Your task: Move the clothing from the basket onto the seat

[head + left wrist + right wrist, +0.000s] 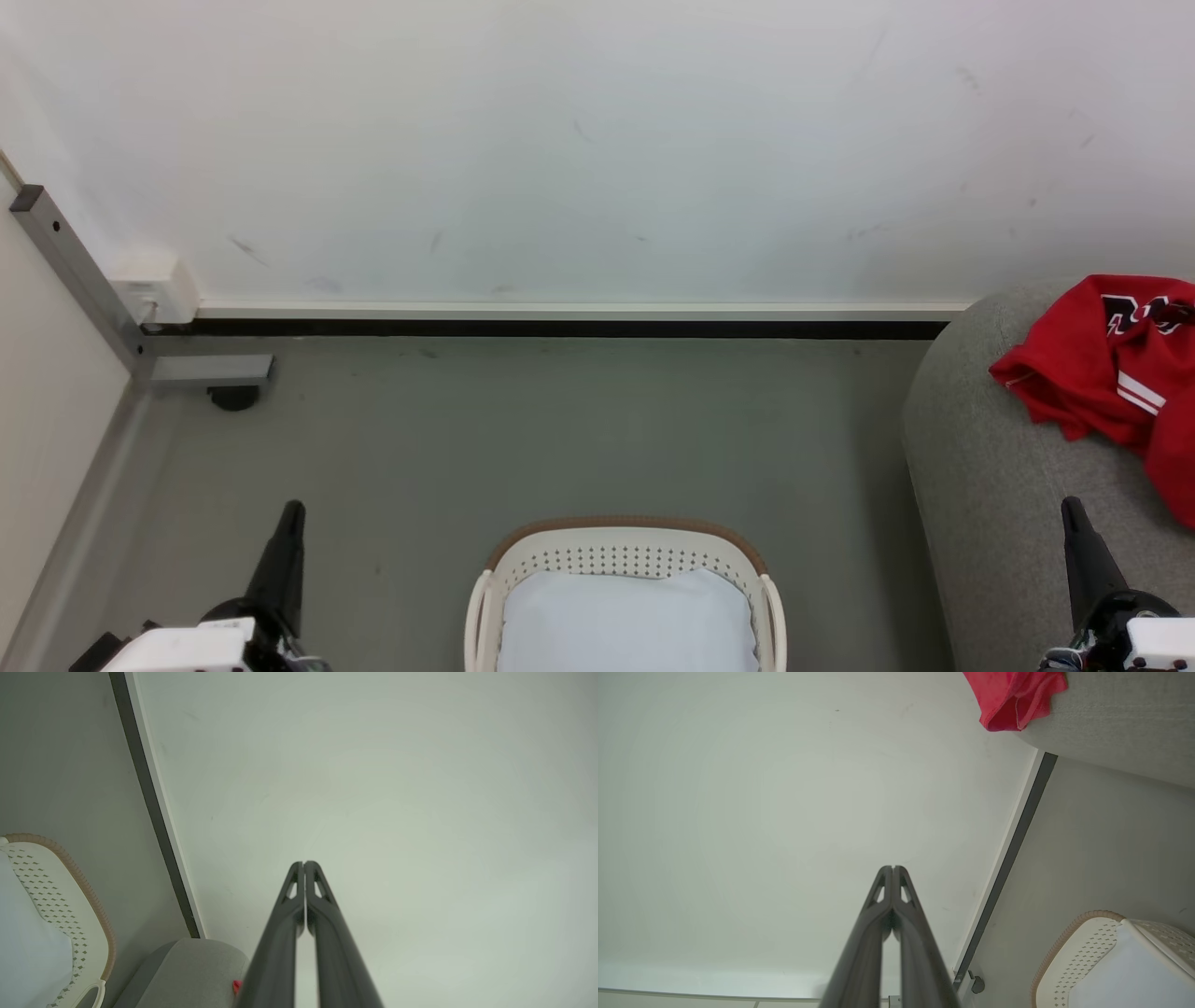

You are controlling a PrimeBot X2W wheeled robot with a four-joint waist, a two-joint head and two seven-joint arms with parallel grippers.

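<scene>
Red clothing (1111, 373), at the right edge, lies crumpled on the grey seat (990, 485). It is soft and light, probably easiest pinched at a raised fold. Left gripper (291, 511) and right gripper (1072, 506) are closed and empty.

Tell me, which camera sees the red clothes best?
The head view. It shows the red clothes lying on the sofa, with white stripes and black-and-white lettering in sight. The right wrist view catches a folded red corner at its top edge. The left wrist view catches a tiny red speck near its bottom edge.
</scene>
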